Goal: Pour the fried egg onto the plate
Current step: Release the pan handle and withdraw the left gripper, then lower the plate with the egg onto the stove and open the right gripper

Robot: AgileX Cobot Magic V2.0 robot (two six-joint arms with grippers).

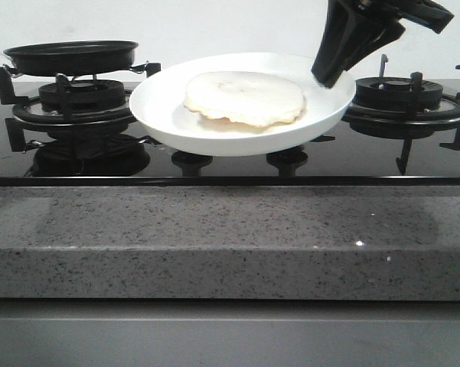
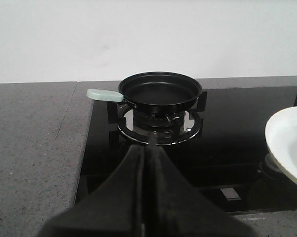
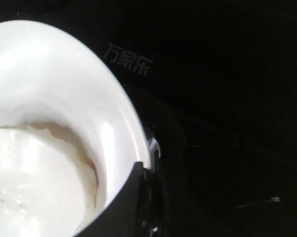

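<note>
Above the black glass hob, the right end effector (image 1: pixel 327 76) reaches down from 1 o'clock and is clamped on the rim of the plate (image 1: pixel 168 115) at its 2 o'clock edge, holding it clear of the surface, slightly tilted. The fried egg (image 1: pixel 245 98) lies in the plate's middle. The left end effector (image 2: pixel 147 148) has its fingers pressed together, gripping nothing. An empty frying pan (image 1: pixel 70 56) sits on the burner (image 1: pixel 76 103) at 10 o'clock; the grey counter (image 1: pixel 214 241) runs along the front.
</note>
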